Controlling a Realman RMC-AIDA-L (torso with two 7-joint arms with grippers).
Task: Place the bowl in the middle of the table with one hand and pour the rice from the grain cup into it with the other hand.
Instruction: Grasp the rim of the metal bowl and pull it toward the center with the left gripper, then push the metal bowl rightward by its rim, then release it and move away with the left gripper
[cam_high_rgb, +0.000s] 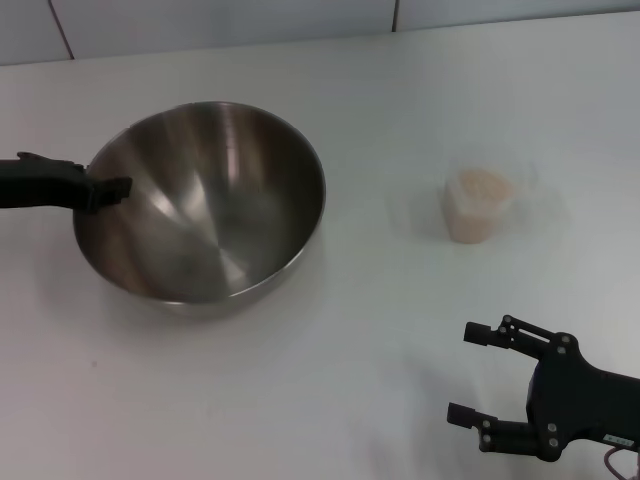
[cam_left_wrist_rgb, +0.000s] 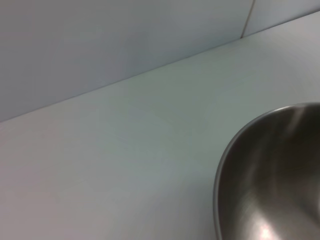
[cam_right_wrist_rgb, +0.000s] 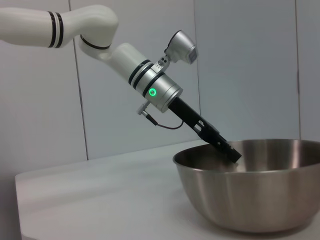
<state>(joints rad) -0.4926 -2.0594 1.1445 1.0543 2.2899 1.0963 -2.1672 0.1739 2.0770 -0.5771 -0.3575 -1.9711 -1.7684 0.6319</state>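
Reaching in from the left edge of the head view, the left end effector (cam_high_rgb: 112, 189) meets the bowl (cam_high_rgb: 215, 205) at its left rim, its black fingers still closing on that rim, one tip showing just inside the steel wall. The right wrist view shows the same reach from the side: the left end effector (cam_right_wrist_rgb: 231, 151) slants down from its silver wrist and reaches over the rim nearest the arm. The bowl sits on the white counter (cam_high_rgb: 330, 380), left of the scene's middle, with its brushed inside bare of grains. In the left wrist view only a curved part of the bowl (cam_left_wrist_rgb: 270, 175) shows, with the counter (cam_left_wrist_rgb: 125, 150) stretching away to the wall behind.

The grain cup (cam_high_rgb: 480, 205) stands upright on the right side of the counter, well apart from the bowl and a little farther back than the bowl's centre. The rice (cam_high_rgb: 479, 190) fills it as a pale beige mass, and the clear walls are only faintly visible around it.

The right end effector (cam_high_rgb: 478, 372) hovers near the right corner of the counter, nearer than the grain cup and apart from it. Its two fingers are spread wide and hold nothing, pointing left across the counter.
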